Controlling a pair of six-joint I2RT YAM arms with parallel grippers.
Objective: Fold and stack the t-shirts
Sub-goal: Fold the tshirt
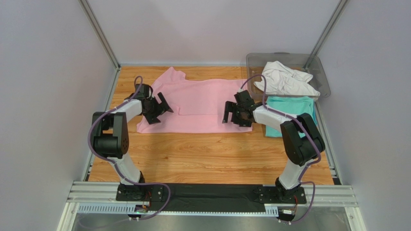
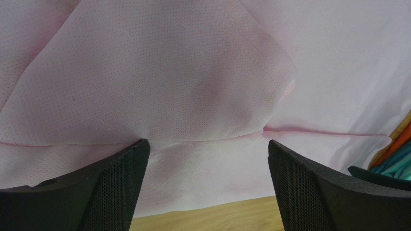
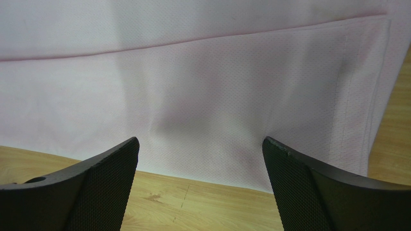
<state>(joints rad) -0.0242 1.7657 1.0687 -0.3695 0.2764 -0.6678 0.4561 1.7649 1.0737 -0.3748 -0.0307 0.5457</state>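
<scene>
Your left tool [image 1: 158, 109] and right tool [image 1: 235, 114] both gape wide and empty on opposite ends of the pink t-shirt [image 1: 202, 102], which lies crosswise.

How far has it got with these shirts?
The teal shirt looks folded. The pink shirt has one fold along its near edge; left gripper and right gripper press open on it. Remaining: finishing it, the crumpled white shirt in the bin, and stacking.

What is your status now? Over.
Both open: left tool, right tool, at near edge of pink t-shirt. Shirt flat on table, one long fold in. Nothing blocking.
</scene>
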